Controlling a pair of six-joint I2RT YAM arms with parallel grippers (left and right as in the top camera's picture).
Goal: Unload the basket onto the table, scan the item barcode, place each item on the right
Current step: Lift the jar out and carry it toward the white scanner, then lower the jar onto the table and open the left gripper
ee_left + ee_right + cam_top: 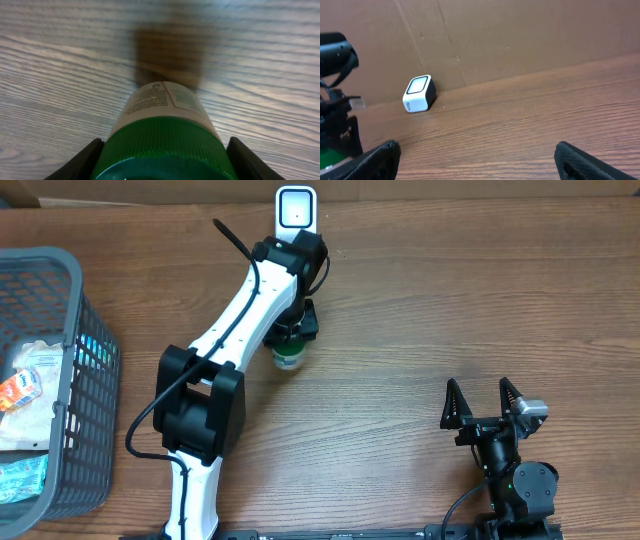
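Left wrist view: green-capped bottle snug inside left pincer, grasped at its cap.

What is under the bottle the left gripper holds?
Bare wooden table and the shadow of the bottle. Its base is hidden by its body, so contact with the table cannot be told.

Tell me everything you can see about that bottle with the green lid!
The bottle has a wide green lid with fine ribs round its edge, plastic by the look of it, and a white label with print too small to read. The left hand grips it, with a dark finger on each side of the lid. The lid end faces the wrist camera and the body points toward the wooden table. Whether it touches the table I cannot tell. The white scanner stands nearby.
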